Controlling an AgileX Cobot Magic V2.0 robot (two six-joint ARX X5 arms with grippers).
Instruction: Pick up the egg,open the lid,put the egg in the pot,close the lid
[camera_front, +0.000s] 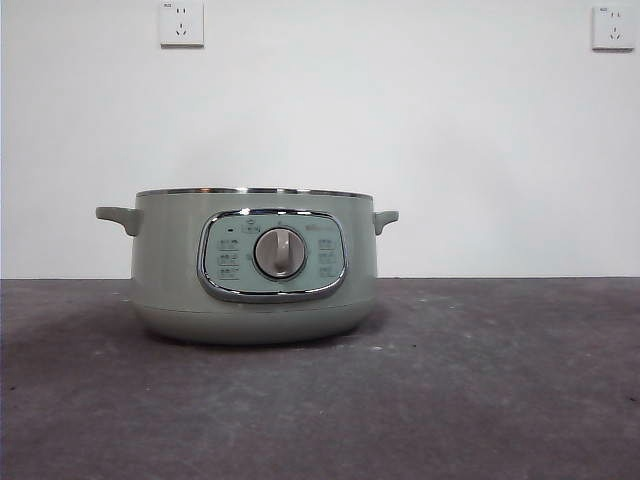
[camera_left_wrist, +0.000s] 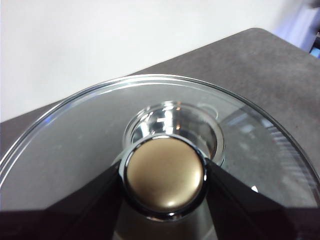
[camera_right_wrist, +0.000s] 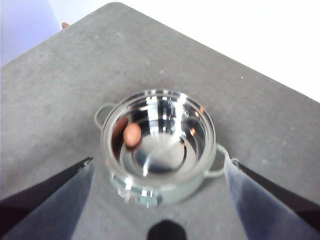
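The sage-green pot (camera_front: 170, 270) stands uncovered on the grey table, its dial (camera_front: 280, 252) facing the front view. In the right wrist view the reddish-brown egg (camera_right_wrist: 132, 134) lies inside the pot's shiny steel bowl (camera_right_wrist: 165, 192), against the inner wall. My right gripper (camera_right_wrist: 161, 160) is open and empty, high above the pot. My left gripper (camera_left_wrist: 164, 172) is shut on the knob (camera_left_wrist: 165, 175) of the clear glass lid (camera_left_wrist: 90, 135) and holds it up above the table. Neither gripper shows in the front view.
A white wall with two sockets (camera_front: 181, 22) (camera_front: 612, 27) stands behind the table. The grey tabletop (camera_right_wrist: 60, 85) spreads around the pot, and its far edge (camera_left_wrist: 260, 31) shows in the left wrist view.
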